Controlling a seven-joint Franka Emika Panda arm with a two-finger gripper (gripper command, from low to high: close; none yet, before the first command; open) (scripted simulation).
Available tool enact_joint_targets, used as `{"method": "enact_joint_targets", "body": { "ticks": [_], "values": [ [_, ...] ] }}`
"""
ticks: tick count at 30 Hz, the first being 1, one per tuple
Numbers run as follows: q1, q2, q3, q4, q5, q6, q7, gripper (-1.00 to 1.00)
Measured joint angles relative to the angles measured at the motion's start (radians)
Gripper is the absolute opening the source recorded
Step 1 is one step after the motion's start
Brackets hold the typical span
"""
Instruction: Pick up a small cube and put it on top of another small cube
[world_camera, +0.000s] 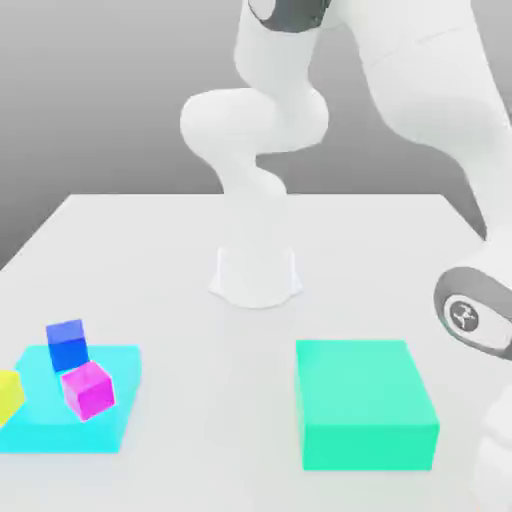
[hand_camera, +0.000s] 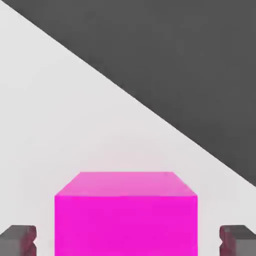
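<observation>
I see the pincer (hand_camera: 128, 240) with its fingers (hand_camera: 19, 239) flanking a magenta cube (hand_camera: 125, 215), not visibly touching it, apparently lined up for grasping.

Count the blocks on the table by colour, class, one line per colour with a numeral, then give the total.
Blue cube: 1
Magenta cube: 2
Yellow cube: 1
Cyan flat slab: 1
Green block: 1
Total: 6

The white table (world_camera: 150, 260) bears a flat cyan slab (world_camera: 110, 415), a green block (world_camera: 365, 405) and the arm's base (world_camera: 256, 270).
</observation>
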Motion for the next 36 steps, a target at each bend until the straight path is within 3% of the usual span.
{"method": "enact_joint_targets", "body": {
  "ticks": [4,8,21,28,32,33,36],
  "values": [
    [0.002,0.004,-0.001,0.001,0.000,0.003,0.000,-1.00],
    [-0.031,-0.116,0.032,-0.031,0.049,-0.085,-0.028,-1.00],
    [-0.316,-0.467,-0.263,-0.309,0.197,-0.142,0.265,-1.00],
    [-0.624,-0.694,-0.406,-0.488,0.223,-0.181,0.525,-1.00],
    [-0.634,-0.611,-0.419,-0.527,0.260,-0.058,0.534,-1.00],
    [-0.636,-0.577,-0.416,-0.533,0.274,-0.019,0.526,1.00],
    [-0.634,-0.577,-0.416,-0.533,0.274,-0.019,0.526,1.00]
  ]
}}
